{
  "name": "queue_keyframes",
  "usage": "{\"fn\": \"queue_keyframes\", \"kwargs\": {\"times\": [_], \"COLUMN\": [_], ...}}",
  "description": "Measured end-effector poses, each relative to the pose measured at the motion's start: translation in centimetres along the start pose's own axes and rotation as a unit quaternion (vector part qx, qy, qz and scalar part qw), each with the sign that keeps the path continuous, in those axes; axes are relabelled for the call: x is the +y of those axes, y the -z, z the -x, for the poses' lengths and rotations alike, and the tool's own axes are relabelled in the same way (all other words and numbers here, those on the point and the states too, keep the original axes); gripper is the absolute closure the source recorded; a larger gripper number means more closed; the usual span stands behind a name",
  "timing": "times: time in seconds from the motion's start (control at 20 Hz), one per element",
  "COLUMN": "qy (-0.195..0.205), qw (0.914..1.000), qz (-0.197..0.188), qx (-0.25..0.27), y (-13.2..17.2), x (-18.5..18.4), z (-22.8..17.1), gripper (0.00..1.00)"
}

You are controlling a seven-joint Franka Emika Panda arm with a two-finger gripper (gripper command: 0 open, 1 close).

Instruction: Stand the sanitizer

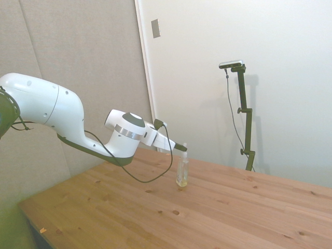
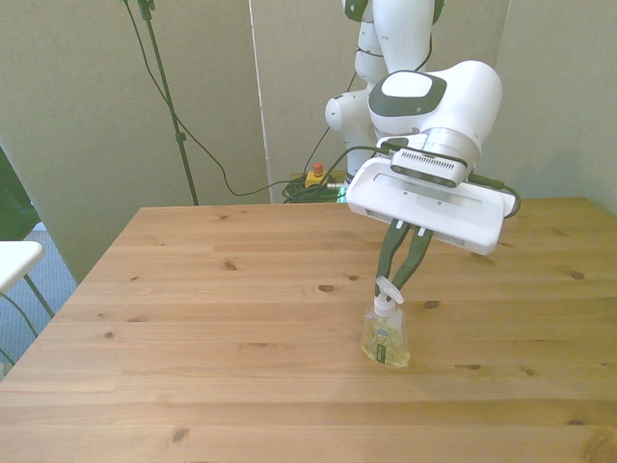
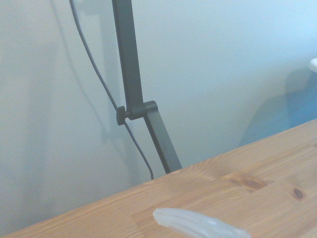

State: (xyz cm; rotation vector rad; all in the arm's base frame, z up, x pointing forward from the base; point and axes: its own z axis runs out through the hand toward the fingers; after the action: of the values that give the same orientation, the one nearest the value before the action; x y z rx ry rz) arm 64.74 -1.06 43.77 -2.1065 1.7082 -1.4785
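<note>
The sanitizer (image 2: 385, 337) stands upright on the wooden table (image 2: 193, 328), its base on the planks near the table's middle, its white pump top pinched between the narrowed fingers of the gripper (image 2: 394, 286) above it.

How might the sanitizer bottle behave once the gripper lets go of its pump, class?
The sanitizer stands upright on the table, held at its pump by the gripper. It looks narrow and taller than its base, so a nudge near the top would probably tip it. With liquid only low down, it is likely light.
</note>
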Motion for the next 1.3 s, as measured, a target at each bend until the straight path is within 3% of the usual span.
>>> {"fn": "queue_keyframes", "kwargs": {"times": [1.05, 1.3], "qy": [0.000, 0.000], "qw": [1.0000, 0.9997], "qz": [0.004, 0.017], "qx": [-0.008, -0.016], "y": [1.2, 1.3], "x": [0.3, 1.9], "z": [0.6, 0.9], "gripper": [0.00, 0.00]}}
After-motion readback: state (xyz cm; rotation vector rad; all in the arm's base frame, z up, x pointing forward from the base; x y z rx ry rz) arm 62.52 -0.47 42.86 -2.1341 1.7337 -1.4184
